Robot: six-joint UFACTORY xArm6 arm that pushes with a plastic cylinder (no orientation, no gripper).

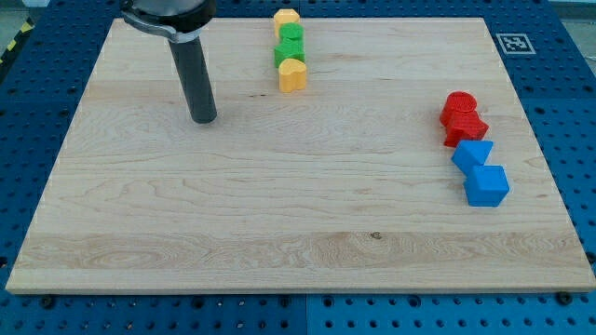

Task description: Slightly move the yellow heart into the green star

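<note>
The yellow heart [292,74] lies near the view's top centre, at the lower end of a column of blocks. It touches the green star [288,55] just above it. Above that sit a green block [291,34] and a yellow block [286,17]. My tip [203,119] rests on the board to the left of the column and slightly lower than the yellow heart, well apart from it.
At the view's right stand a red block [458,107] and a red star [467,127], with a blue triangle [472,154] and a blue block [487,184] below them. The wooden board [279,233] lies on a blue perforated table.
</note>
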